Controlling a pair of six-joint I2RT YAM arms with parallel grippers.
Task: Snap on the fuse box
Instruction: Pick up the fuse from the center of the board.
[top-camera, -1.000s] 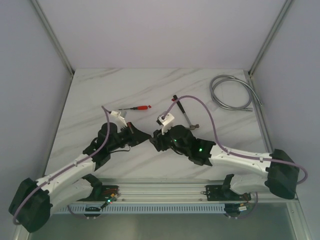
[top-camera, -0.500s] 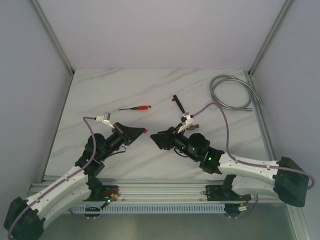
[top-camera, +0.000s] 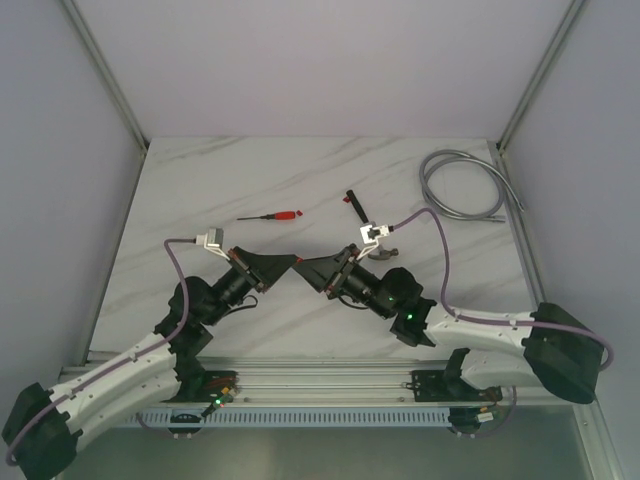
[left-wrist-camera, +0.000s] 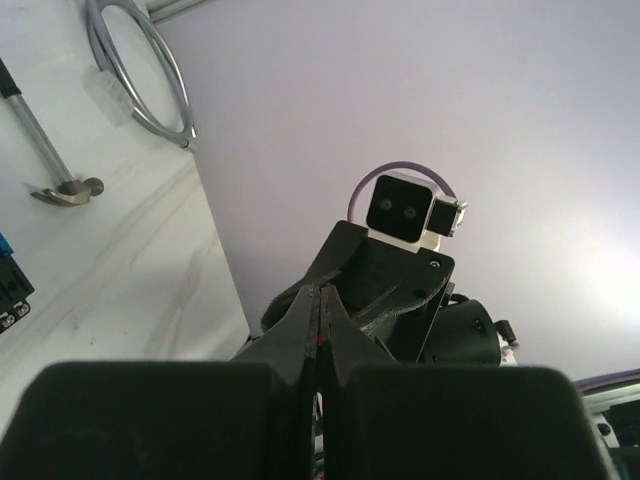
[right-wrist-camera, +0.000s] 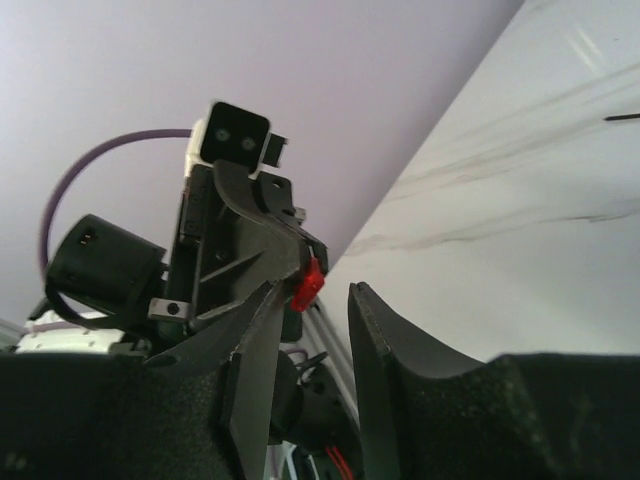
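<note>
Black with a blue part, what appeared to be the fuse box (left-wrist-camera: 8, 285) showed only as a cropped block at the left edge of the left wrist view, lying on the white marbled surface (left-wrist-camera: 120, 250) near a metal tool head (left-wrist-camera: 66, 189). The left hand (left-wrist-camera: 318, 305) was clamped together on a small red piece (right-wrist-camera: 308, 284). The right hand (right-wrist-camera: 318, 300) faced it tip to tip, fingers apart, gripping nothing.
</note>
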